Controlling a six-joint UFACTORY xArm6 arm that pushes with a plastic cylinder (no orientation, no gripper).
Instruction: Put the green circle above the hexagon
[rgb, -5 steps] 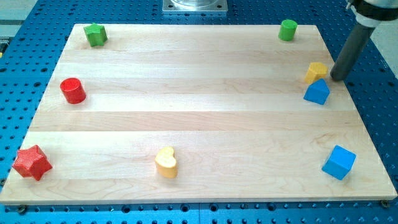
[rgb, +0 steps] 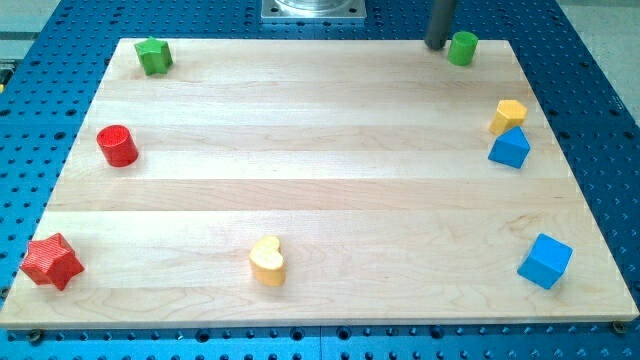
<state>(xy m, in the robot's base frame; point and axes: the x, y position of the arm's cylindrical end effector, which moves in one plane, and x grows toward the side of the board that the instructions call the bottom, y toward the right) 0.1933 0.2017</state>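
The green circle (rgb: 462, 47) stands near the board's top right corner. The yellow hexagon (rgb: 508, 115) sits at the right edge, well below it, touching a blue triangle block (rgb: 510, 148) just beneath. My tip (rgb: 435, 45) is at the board's top edge, just left of the green circle, close to it or touching it; the rod rises out of the view's top.
A green star-like block (rgb: 153, 55) is at the top left. A red cylinder (rgb: 117, 146) and a red star (rgb: 51, 261) are at the left. A yellow heart (rgb: 267, 260) is at the bottom middle, a blue cube (rgb: 545, 261) at the bottom right.
My tip has moved from beside the yellow hexagon at the right edge up and left to the green circle's left side. No block has moved.
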